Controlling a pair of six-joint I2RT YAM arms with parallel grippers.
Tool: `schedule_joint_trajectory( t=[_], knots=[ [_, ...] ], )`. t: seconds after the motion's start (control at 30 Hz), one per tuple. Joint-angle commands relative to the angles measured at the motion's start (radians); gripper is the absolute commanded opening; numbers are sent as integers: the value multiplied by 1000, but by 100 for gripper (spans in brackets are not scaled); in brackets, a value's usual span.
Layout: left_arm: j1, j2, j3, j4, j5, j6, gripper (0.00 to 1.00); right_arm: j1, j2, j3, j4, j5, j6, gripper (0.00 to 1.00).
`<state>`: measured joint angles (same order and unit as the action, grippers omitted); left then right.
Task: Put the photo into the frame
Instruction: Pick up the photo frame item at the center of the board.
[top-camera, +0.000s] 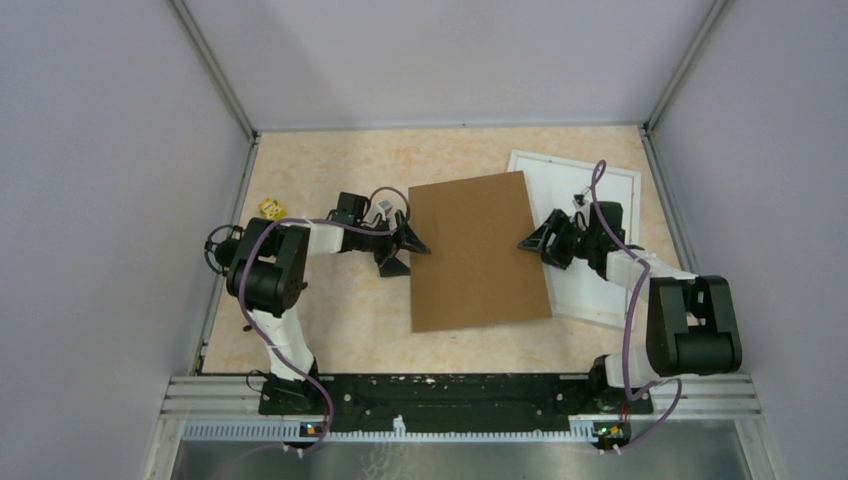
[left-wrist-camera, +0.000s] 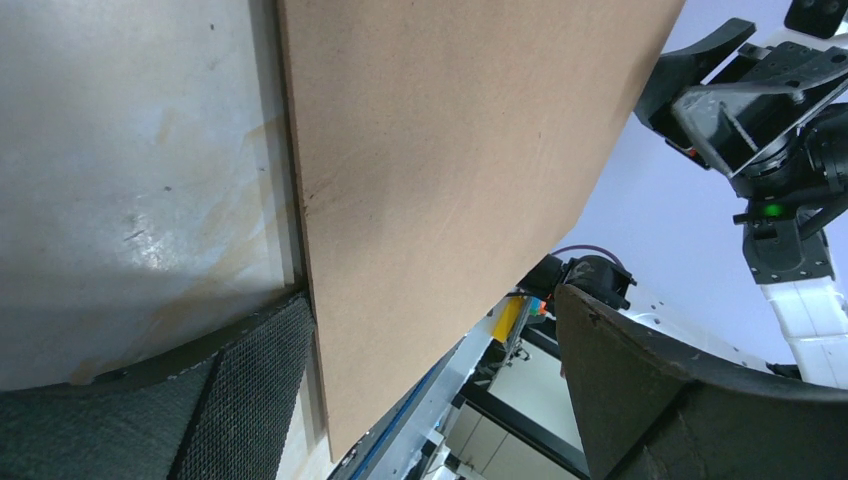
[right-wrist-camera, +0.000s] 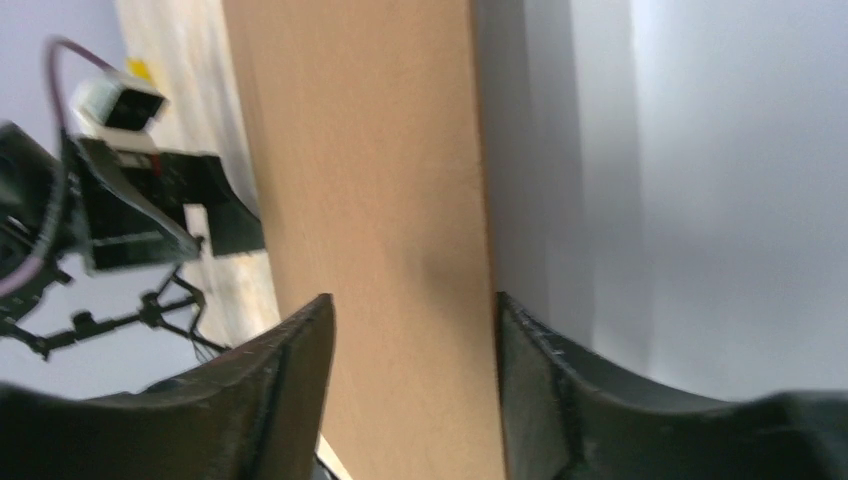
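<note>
Item inspected: the frame (top-camera: 612, 190). It is a white rectangle with a thin raised border line just inside its outer edge, and the field within that line also shows white. It lies flat on the table (top-camera: 330, 170), at about 3 o'clock from the table's centre. Its long sides run roughly from 12 to 6 o'clock, and it is turned slightly out of square with the table edges. Its 9 o'clock side is covered by the brown board (top-camera: 475, 250), and the right arm crosses above its lower half.

The brown board is plain and unmarked. It lies at the table's centre, skewed, with its 3 o'clock edge over the frame. In the left wrist view the brown board (left-wrist-camera: 450, 150) shows a clean straight edge above the pale table surface.

The right gripper (top-camera: 530, 245) stands at the board's 3 o'clock edge. In its own view the right gripper (right-wrist-camera: 412, 300) has its fingers partly apart. The brown board (right-wrist-camera: 370, 150) fills the gap between them, and no pinch on it can be seen.

The left gripper (top-camera: 410, 255) stands at the board's 9 o'clock edge. In its own view the left gripper (left-wrist-camera: 430, 300) is spread wide, one finger to each side of that edge.

A small yellow object (top-camera: 270, 208) lies at 9 o'clock on the table, beside the left arm.
</note>
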<state>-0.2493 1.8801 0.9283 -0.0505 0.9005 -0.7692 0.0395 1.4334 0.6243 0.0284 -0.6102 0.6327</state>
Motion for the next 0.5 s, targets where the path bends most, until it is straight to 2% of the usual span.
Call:
schedule_joint_trajectory(
  t=[0.0,0.27,0.47],
  knots=[
    [-39,70,-62,-78,-126,42,96,33,-43,-33,275,-247,199,51],
    [-57,58,-62,-65,-113,34,96,68,-162,-83,345,-265,349,50],
    [-58,39,-62,-72,-120,43,96,69,-290,-33,23,-165,223,43]
  ],
)
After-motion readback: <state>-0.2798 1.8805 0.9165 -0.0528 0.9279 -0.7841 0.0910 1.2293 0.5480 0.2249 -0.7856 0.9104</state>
